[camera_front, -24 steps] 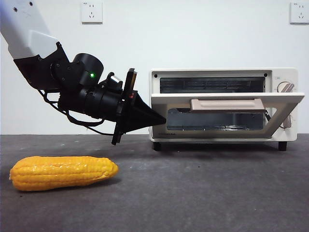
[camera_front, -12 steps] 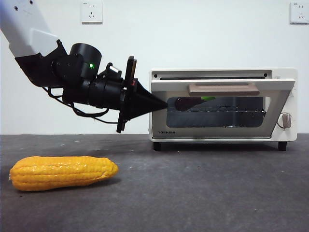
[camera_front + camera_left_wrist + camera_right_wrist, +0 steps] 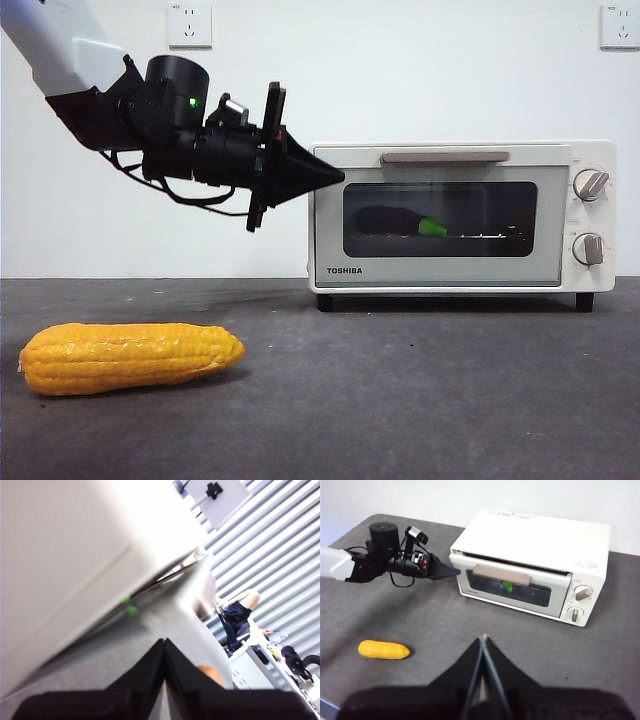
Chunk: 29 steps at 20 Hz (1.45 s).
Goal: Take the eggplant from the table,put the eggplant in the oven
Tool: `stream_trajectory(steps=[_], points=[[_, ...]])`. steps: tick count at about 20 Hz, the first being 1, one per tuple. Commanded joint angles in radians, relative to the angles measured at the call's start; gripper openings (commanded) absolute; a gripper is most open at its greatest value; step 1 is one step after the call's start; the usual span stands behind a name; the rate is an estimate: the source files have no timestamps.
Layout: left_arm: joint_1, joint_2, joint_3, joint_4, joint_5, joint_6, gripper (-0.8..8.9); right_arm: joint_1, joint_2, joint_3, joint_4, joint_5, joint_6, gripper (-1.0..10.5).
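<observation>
The cream-white oven stands at the back right of the dark grey table with its glass door nearly closed. Through the glass the dark purple eggplant lies on the rack, its green stem tip pointing right. My left gripper is shut with nothing in it, its tip at the oven's upper left front corner; the same gripper shows in the right wrist view by the door's left end. My right gripper is shut and empty, held back over the table well in front of the oven.
A yellow corn cob lies on the table at the front left, well away from the oven. The same corn cob shows in the right wrist view. Two round knobs sit on the oven's right side.
The oven door has swung up from half open to nearly closed. My left gripper rose with it, from the door's lower left to the oven's upper left corner.
</observation>
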Motion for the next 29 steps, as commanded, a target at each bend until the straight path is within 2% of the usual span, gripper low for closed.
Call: stream_trajectory(steps=[1, 6, 16, 21, 24, 27, 29], points=[[0.003, 0.01, 0.019, 0.004, -0.01, -0.006, -0.08, 0.001, -0.004, 0.001, -0.026, 0.001, 0.011, -0.1], [0.008, 0.01, 0.041, -0.001, 0.007, -0.007, -0.08, 0.001, -0.004, 0.001, -0.026, 0.001, 0.01, -0.1], [0.005, -0.018, 0.063, -0.068, 0.133, -0.015, -0.07, 0.001, -0.004, 0.001, -0.026, 0.001, 0.01, -0.1], [0.005, -0.095, 0.063, -0.11, 0.134, -0.005, -0.07, 0.001, -0.004, 0.001, -0.026, 0.002, 0.01, -0.1], [0.003, -0.171, 0.063, -0.175, 0.133, 0.038, -0.07, 0.001, -0.004, 0.001, -0.026, 0.002, 0.01, -0.1], [0.0, -0.27, 0.063, -0.319, 0.103, 0.142, -0.07, 0.001, -0.004, 0.001, -0.026, 0.001, 0.01, -0.1], [-0.009, -0.35, 0.063, -0.459, 0.045, 0.247, -0.07, 0.001, -0.004, 0.001, -0.026, 0.001, 0.01, -0.1]])
